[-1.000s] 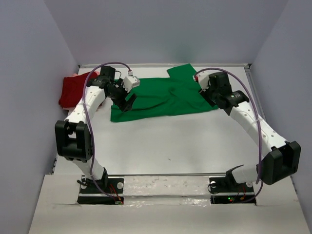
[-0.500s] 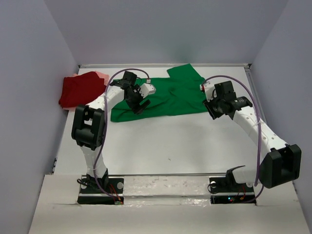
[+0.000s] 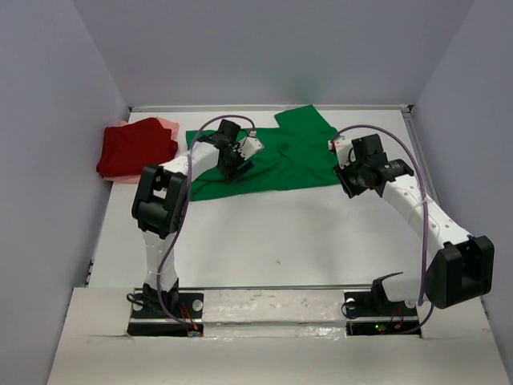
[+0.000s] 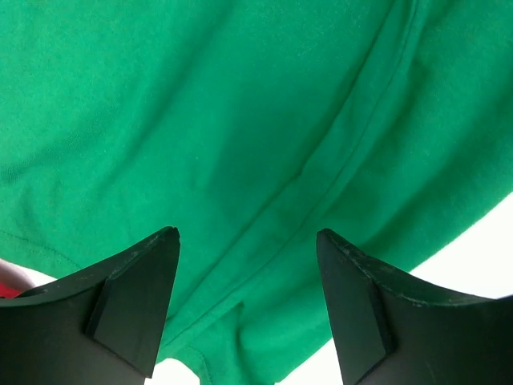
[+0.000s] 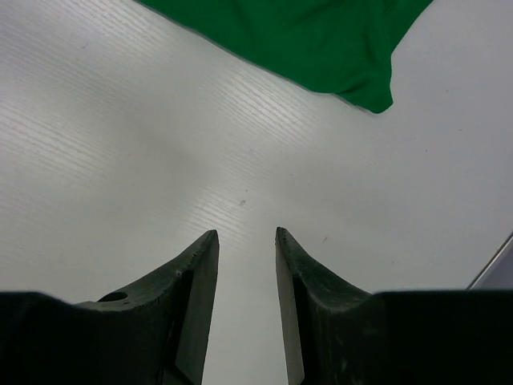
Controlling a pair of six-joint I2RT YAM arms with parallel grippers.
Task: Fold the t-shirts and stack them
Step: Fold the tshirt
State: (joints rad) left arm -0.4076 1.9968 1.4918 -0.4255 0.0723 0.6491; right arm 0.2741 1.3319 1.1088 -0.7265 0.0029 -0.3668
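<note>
The bright green t-shirt (image 3: 292,156) lies spread and rumpled at the back middle of the table. My left gripper (image 3: 231,170) hovers over its left part, open and empty; in the left wrist view the gripper (image 4: 247,234) straddles a diagonal fold of the green cloth (image 4: 240,120). My right gripper (image 3: 349,183) is just off the shirt's right edge. In the right wrist view it (image 5: 246,233) is narrowly open and empty over bare table, with the shirt's corner (image 5: 321,40) beyond it. The dark red t-shirt (image 3: 135,149) lies folded at the back left on the pale pink one (image 3: 166,124).
The white table (image 3: 272,233) is enclosed by grey walls on the left, back and right. Both arm bases stand at the near edge. Bare table shows past the green cloth's edge in the left wrist view (image 4: 481,249).
My left arm has swung right, from the shirt's left edge to over the green cloth. My right gripper has pulled back a little, off the shirt's right edge.
</note>
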